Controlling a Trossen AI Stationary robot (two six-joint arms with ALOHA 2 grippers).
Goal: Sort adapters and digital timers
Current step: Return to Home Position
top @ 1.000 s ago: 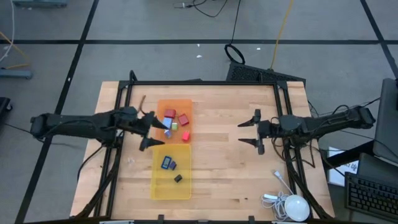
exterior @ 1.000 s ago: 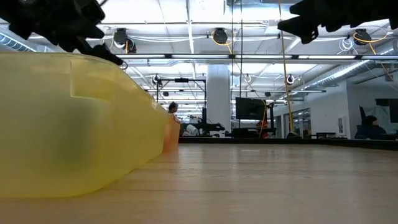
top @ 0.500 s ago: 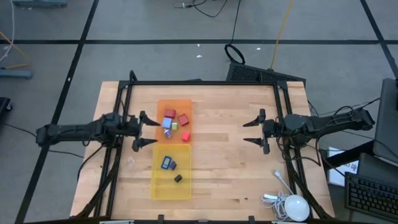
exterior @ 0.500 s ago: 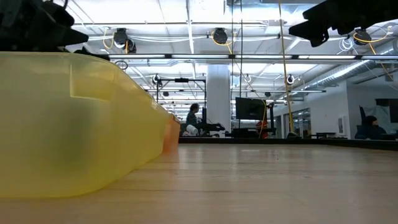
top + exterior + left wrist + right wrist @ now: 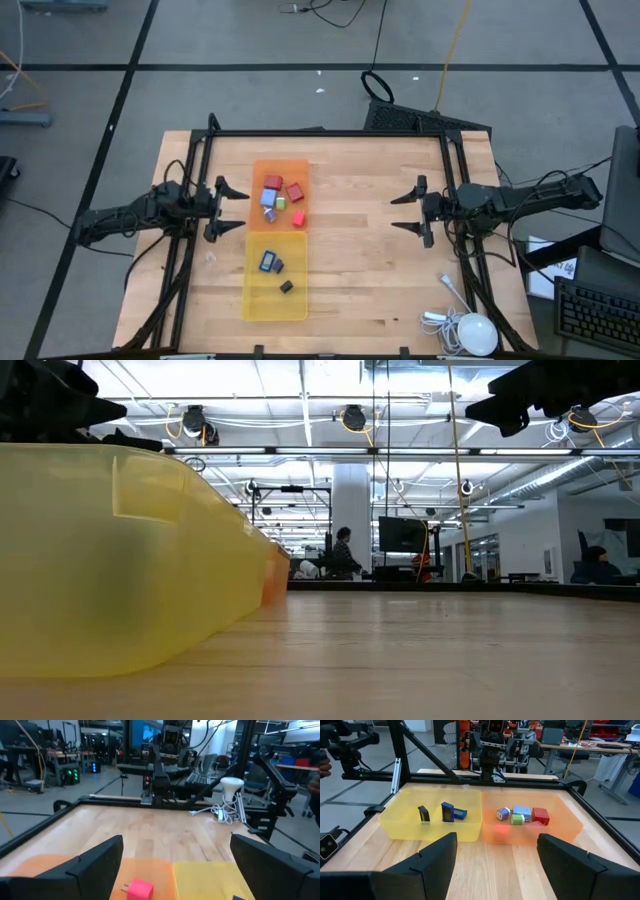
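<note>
From above, the left hand (image 5: 231, 208) hangs open over the tabletop (image 5: 360, 270) at its 9 o'clock edge, holding nothing. The adapters (image 5: 281, 200) lie in a loose cluster in the orange bin (image 5: 258, 172), just beside that hand at its 3 o'clock. The digital timers (image 5: 270, 263) lie in the yellow bin (image 5: 252, 305), at about its 5 o'clock. The right hand (image 5: 399, 212) is also spread and empty, well apart from both bins, with the adapters at its 9 o'clock and the timers near its 8 o'clock. A white round device (image 5: 478, 333) with a cable sits at the tabletop's 5 o'clock corner. At table height the yellow bin's wall fills the near side with the orange bin behind it, both hands dark above, and a person (image 5: 343, 550) stands far back in the room. Past the left hand's parted fingers (image 5: 92, 865), a pink adapter (image 5: 140, 890) rests in the orange bin. Past the right hand's parted fingers (image 5: 436, 856), a black timer and two blue ones stand in the yellow bin; white-purple, light blue, green and red adapters fill the orange bin. Any writing on them is too small to read.
</note>
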